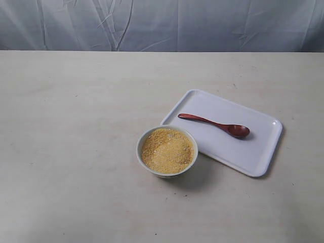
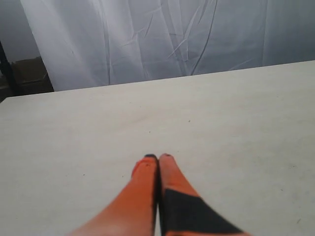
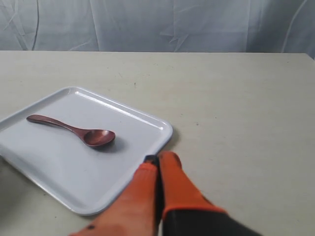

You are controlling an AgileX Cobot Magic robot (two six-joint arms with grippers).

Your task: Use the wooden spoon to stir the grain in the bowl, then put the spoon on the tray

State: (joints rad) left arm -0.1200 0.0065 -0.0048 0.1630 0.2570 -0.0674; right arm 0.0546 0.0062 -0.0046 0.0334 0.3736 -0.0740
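The white bowl (image 1: 166, 151) holds a mound of golden grain (image 1: 167, 150) and stands just off the near-left corner of the white tray (image 1: 253, 154). The dark wooden spoon (image 1: 215, 125) lies flat on the tray, also seen as the spoon (image 3: 74, 131) on the tray (image 3: 44, 167) in the right wrist view. My right gripper (image 3: 159, 158) is shut and empty, hovering short of the tray, well clear of the spoon. My left gripper (image 2: 158, 157) is shut with nothing in it above bare table. Neither gripper shows in the exterior view.
The pale table (image 1: 76, 152) stretches around the bowl and tray. A wrinkled grey cloth backdrop (image 1: 162, 23) hangs behind its far edge.
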